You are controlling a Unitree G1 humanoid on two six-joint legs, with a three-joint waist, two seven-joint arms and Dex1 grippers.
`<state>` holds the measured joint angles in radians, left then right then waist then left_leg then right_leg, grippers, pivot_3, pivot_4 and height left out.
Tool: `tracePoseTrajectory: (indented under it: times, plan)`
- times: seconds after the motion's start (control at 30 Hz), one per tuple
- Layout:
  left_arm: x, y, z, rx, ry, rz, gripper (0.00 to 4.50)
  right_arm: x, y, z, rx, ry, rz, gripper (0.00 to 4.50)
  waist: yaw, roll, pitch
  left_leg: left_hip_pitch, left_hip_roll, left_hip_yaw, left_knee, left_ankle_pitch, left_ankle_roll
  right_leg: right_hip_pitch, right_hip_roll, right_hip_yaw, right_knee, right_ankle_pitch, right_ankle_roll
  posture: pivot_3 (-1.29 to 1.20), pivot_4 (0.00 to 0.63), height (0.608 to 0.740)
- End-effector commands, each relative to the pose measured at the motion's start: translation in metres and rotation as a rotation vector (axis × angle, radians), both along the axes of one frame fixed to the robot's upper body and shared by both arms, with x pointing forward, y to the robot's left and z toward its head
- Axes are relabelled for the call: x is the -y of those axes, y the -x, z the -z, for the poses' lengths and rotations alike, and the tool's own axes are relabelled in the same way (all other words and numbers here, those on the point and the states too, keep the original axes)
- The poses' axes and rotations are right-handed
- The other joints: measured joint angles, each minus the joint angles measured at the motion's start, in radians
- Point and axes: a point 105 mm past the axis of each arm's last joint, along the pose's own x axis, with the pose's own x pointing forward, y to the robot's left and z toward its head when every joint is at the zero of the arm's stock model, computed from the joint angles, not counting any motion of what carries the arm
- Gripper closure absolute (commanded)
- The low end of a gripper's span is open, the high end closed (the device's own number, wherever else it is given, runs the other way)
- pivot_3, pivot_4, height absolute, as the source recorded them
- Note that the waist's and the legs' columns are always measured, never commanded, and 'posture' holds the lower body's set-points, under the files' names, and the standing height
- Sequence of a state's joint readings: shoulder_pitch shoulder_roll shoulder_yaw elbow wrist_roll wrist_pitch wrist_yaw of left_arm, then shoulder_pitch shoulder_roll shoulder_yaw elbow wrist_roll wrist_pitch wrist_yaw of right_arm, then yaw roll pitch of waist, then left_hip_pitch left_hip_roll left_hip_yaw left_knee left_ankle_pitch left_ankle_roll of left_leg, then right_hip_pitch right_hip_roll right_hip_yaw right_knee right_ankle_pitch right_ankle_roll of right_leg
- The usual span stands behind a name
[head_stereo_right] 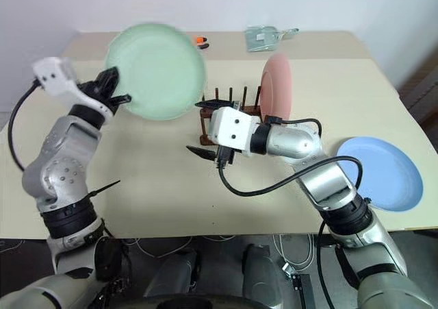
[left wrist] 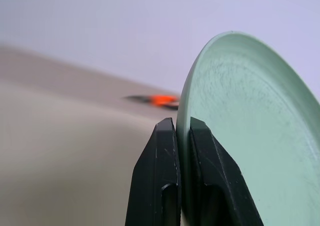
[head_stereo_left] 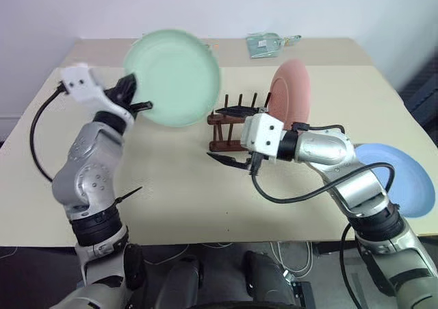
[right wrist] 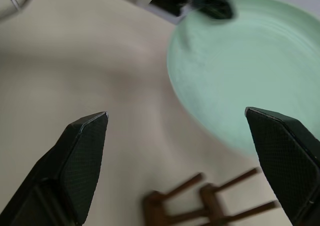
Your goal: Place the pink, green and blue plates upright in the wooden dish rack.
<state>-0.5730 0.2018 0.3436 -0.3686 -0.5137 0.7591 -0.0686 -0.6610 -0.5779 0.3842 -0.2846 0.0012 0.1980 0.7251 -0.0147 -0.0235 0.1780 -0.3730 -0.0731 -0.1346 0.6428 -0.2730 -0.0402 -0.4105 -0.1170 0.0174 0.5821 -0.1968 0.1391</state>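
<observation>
A: Pinching the green plate [head_stereo_left: 174,76] at its rim, the left end effector [head_stereo_left: 139,98] is seen with both black fingers [left wrist: 157,186] pressed flat against the two faces of the plate. The plate is held clear of the worktop [head_stereo_left: 171,186], nearly on edge, its hollow face turned toward the head camera.

B: And the right end effector [head_stereo_left: 231,135]?

A: It is spread wide, with nothing between its fingers [right wrist: 82,156] and nothing touched. It is pointed toward nine o'clock in the head view, level with the near end of the wooden dish rack [head_stereo_left: 229,132]. In its own wrist view the green plate and part of the rack's pegs are framed between the two fingertips.

B: Where are the other plates found?

A: The pink plate [head_stereo_left: 290,93] is already stood upright in the rack, at the rack's three o'clock end, leaning slightly. The blue plate [head_stereo_left: 397,179] is laid flat on the worktop at about four o'clock from the rack, well apart from it, near the worktop's edge and partly hidden by the right forearm.

B: Anything else on the worktop?

A: A small clear dustpan [head_stereo_left: 267,44] is seen at twelve o'clock near the far edge, and a small orange object [head_stereo_right: 201,42] beside the green plate's upper rim; what it is cannot be told.
</observation>
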Motion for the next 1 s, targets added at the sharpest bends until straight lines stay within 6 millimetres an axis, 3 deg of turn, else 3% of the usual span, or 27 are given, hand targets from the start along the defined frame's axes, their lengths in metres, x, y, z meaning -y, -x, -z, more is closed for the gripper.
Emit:
tracePoseTrajectory:
  times: [0.03, 0.07, 0.2, 0.37, 0.4, 0.5, 0.57, 0.6, 0.67, 0.8, 0.93, 1.0]
  plan:
    - [0.027, 0.011, -0.029, 0.109, -0.039, 0.092, 4.44, -0.005, -0.018, -0.006, 0.17, 0.065, 0.039, 0.0, 0.0, 0.0, 0.0, 0.0, 0.0, 0.0, 0.0, 0.0, 0.0, 0.0, 0.0, 0.0, 0.0, 0.0, 0.0, 0.0, 0.15, 0.74]
    - [0.033, 0.013, -0.032, 0.12, -0.039, 0.115, 4.44, -0.006, -0.022, -0.004, 0.189, 0.084, 0.043, 0.0, 0.001, 0.0, 0.0, 0.0, 0.0, 0.0, 0.0, 0.0, 0.0, 0.0, 0.0, 0.0, 0.0, 0.0, 0.0, 0.0, 0.15, 0.74]
    - [0.042, 0.017, -0.03, 0.121, -0.033, 0.157, 4.5, -0.005, -0.027, 0.001, 0.222, 0.109, 0.053, 1.79, 0.002, 0.0, 0.0, -0.001, 0.0, 0.0, 0.0, 0.0, 0.0, 0.0, 0.0, 0.001, -0.001, 0.0, 0.0, 0.0, 0.15, 0.74]
    - [0.033, 0.017, -0.027, 0.104, 0.062, 0.162, 4.5, -0.001, -0.026, 0.001, 0.268, 0.11, 0.054, 4.24, 0.002, 0.0, 0.0, -0.001, 0.0, -0.001, 0.0, 0.0, 0.0, 0.0, 0.0, 0.0, -0.001, 0.0, 0.0, 0.0, 0.15, 0.74]
    - [0.031, 0.016, -0.028, 0.107, 0.083, 0.155, 4.15, -0.001, -0.025, -0.001, 0.277, 0.104, 0.053, 4.45, 0.002, 0.0, 0.001, -0.001, 0.0, -0.001, 0.0, 0.0, 0.0, 0.0, 0.0, 0.001, -0.001, 0.0, 0.0, 0.0, 0.15, 0.74]
    - [0.009, 0.015, -0.042, 0.162, 0.229, 0.091, 2.99, -0.001, -0.023, -0.008, 0.295, 0.059, 0.056, 4.5, 0.003, -0.001, 0.001, -0.001, 0.0, -0.001, 0.0, 0.0, 0.0, 0.0, 0.0, 0.0, -0.001, 0.0, 0.0, 0.0, 0.15, 0.74]
    - [-0.021, 0.013, -0.052, 0.211, 0.31, -0.026, 1.95, 0.002, -0.021, -0.021, 0.271, -0.043, 0.07, 4.5, 0.005, -0.002, 0.001, -0.001, 0.0, -0.001, 0.0, 0.0, -0.001, 0.0, 0.0, 0.0, -0.001, 0.0, 0.0, 0.0, 0.15, 0.74]
    - [-0.042, 0.013, -0.053, 0.235, 0.267, -0.114, 1.55, 0.006, -0.017, -0.035, 0.213, -0.167, 0.07, 4.5, 0.004, -0.002, 0.001, -0.001, 0.0, -0.001, 0.0, 0.001, -0.001, 0.0, 0.0, 0.0, -0.001, 0.0, 0.0, 0.0, 0.15, 0.74]
    - [-0.062, 0.015, -0.048, 0.249, 0.11, -0.203, 1.55, 0.016, -0.007, -0.052, 0.088, -0.355, 0.045, 4.5, -0.002, -0.001, 0.001, 0.0, 0.0, -0.001, -0.001, 0.001, -0.001, 0.0, 0.001, 0.001, -0.001, 0.0, -0.001, 0.0, 0.15, 0.74]
    - [-0.054, 0.013, -0.011, 0.165, -0.099, -0.115, 1.55, 0.032, 0.011, -0.073, -0.193, -0.631, -0.024, 4.5, 0.007, -0.001, 0.001, 0.001, 0.0, -0.001, -0.006, 0.001, -0.002, -0.001, 0.002, 0.003, -0.001, 0.0, -0.001, 0.0, 0.15, 0.74]
    - [-0.013, 0.024, 0.052, -0.009, -0.282, 0.173, 1.55, 0.046, 0.022, -0.088, -0.478, -0.888, -0.111, 4.5, 0.009, 0.0, 0.001, 0.001, 0.0, -0.003, -0.007, 0.001, -0.001, 0.0, 0.001, 0.002, -0.002, -0.001, -0.004, 0.0, 0.15, 0.74]
    - [0.021, 0.048, 0.081, -0.093, -0.318, 0.425, 1.55, 0.052, 0.015, -0.083, -0.584, -0.955, -0.077, 4.5, 0.005, -0.001, 0.001, 0.0, 0.0, -0.003, -0.007, 0.001, -0.001, -0.001, 0.001, 0.002, -0.002, -0.001, -0.005, 0.0, 0.15, 0.74]
